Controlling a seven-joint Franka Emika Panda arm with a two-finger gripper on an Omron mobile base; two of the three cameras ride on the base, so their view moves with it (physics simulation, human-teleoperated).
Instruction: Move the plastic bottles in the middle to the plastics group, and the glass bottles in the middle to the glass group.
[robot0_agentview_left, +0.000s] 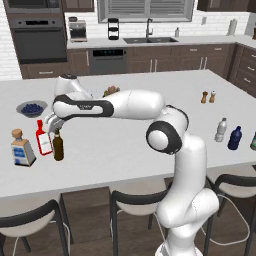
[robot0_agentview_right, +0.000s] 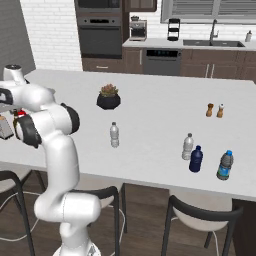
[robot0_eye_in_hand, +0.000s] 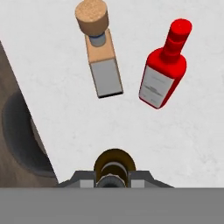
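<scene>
My gripper is shut on the neck of the brown glass bottle, which stands upright at the counter's left end. I cannot tell if its base touches the counter. Just left of it are the glass group's flat red bottle and squarish clear corked bottle. In the hand view the brown bottle's top sits between my fingers, with the red bottle and corked bottle beyond. A clear plastic bottle stands mid-counter. At the right end stand a clear bottle, a dark blue bottle and a dark blue-capped one.
A blue bowl sits behind the glass group. A potted plant stands mid-counter toward the back. Two small shakers are at the right rear. Dark stools line the counter's near edge.
</scene>
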